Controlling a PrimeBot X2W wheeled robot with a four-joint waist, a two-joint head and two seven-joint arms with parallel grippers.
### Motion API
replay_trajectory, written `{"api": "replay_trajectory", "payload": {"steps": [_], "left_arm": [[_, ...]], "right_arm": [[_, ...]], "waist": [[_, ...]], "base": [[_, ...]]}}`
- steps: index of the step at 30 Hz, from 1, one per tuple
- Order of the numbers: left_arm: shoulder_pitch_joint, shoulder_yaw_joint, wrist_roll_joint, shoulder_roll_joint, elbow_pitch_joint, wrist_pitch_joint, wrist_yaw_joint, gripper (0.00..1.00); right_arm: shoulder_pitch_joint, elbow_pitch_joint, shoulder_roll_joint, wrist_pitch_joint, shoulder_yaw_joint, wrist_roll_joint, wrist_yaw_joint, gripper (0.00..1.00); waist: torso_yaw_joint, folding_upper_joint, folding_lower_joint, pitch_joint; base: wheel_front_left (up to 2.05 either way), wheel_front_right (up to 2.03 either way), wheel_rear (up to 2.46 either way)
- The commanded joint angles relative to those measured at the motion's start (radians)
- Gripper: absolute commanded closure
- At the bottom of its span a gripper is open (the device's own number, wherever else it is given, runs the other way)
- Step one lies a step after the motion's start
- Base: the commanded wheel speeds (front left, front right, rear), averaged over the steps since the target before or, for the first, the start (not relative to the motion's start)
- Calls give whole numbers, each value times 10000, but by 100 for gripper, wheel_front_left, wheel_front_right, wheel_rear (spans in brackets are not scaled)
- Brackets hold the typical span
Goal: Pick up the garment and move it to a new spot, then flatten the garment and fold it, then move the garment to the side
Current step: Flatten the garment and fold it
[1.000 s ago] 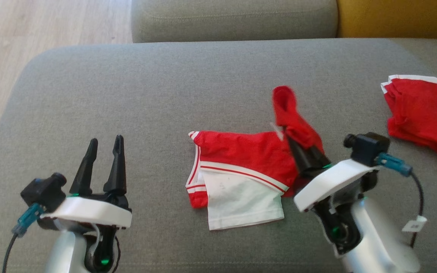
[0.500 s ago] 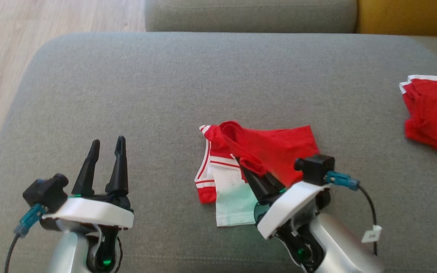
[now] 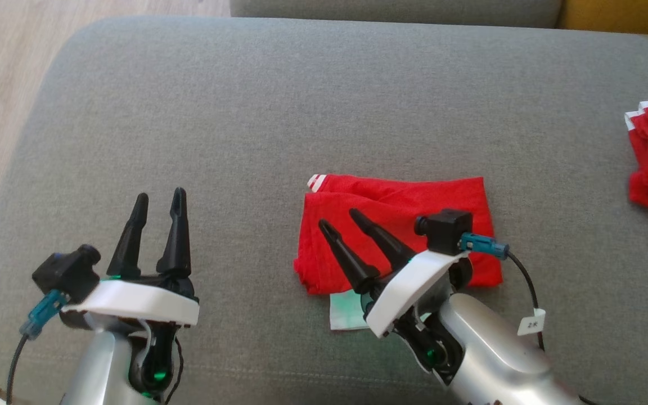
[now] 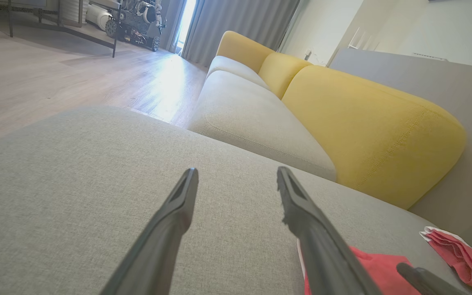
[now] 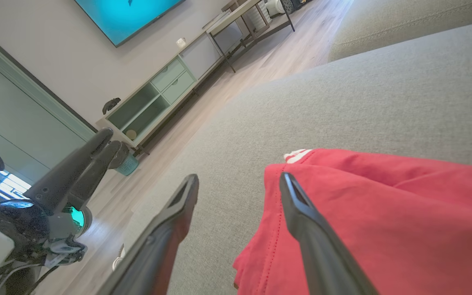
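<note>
Hovering my R gripper (image 3: 339, 218), spread & empty, over the folded red garment (image 3: 391, 194); L gripper (image 3: 160, 194) is sitting spread.

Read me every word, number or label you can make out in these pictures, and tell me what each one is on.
"2K": on the small white tag hanging from the black cable beside the right arm. The print is tiny, so the second character is uncertain.
No print can be read on the folded red garment.
The blue wall screen shows no legible text.
</note>
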Motion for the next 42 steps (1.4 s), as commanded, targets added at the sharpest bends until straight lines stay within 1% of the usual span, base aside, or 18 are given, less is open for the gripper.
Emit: {"api": "replay_trajectory", "payload": {"steps": [1,6,9,11,15,19,24,27,29,30,35,37,42], "left_arm": [[-354,331,-82,60,-254,-122,-63,0],[-345,403,-57,45,-202,-122,-63,0],[-305,423,-30,37,-212,-122,-63,0],[-291,425,-15,33,-246,-122,-63,0],[-258,485,-1,27,-326,-122,-63,0],[-215,538,13,36,-386,-122,-63,0],[-266,541,22,36,-508,-122,-63,0],[-326,500,18,28,-581,-122,-63,0],[-366,458,15,21,-619,-122,-63,0],[-366,458,15,21,-619,-122,-63,0],[-387,287,66,-3,-645,-122,-63,0],[-283,82,95,-15,-564,-122,-63,0],[-26,9,90,-40,-520,-122,-63,0]], "right_arm": [[-332,-347,129,-134,143,113,-7,0],[-485,-707,129,-205,186,257,-7,0],[-545,-924,129,-210,-78,134,-7,0],[-584,-1053,129,-190,-425,-84,-7,0],[-571,-1331,129,-34,-1526,-807,-7,0],[-379,-1696,129,331,-2958,-1783,-7,0],[44,-2393,110,675,-4714,-3663,-7,0],[452,-2848,-16,692,-5447,-4575,-7,0],[750,-3100,-219,540,-5744,-5207,-7,0],[750,-3100,-219,540,-5744,-5207,-7,0],[1716,-3479,-556,-228,-6502,-6156,-7,0],[2222,-3464,-509,-744,-6958,-6475,-7,0],[2787,-3235,-249,-1389,-7420,-6861,-7,0]], "waist": [[-36,0,-1,-33],[-215,0,-1,-200],[-375,0,-1,-312],[-477,0,-1,-338],[-670,0,-1,-336],[-862,0,-1,-284],[-1039,0,-1,-183],[-1108,0,-1,-127],[-1139,0,-1,-89],[-1139,0,-1,-89],[-1156,0,-1,-30],[-1198,0,-1,-43],[-1284,0,-1,-149]], "base": [[0,0,0],[0,0,0],[0,0,0],[0,0,0],[0,0,0],[0,0,0],[0,0,0],[0,0,0],[0,0,0],[0,0,0],[0,0,0],[0,0,0],[0,0,0]]}}
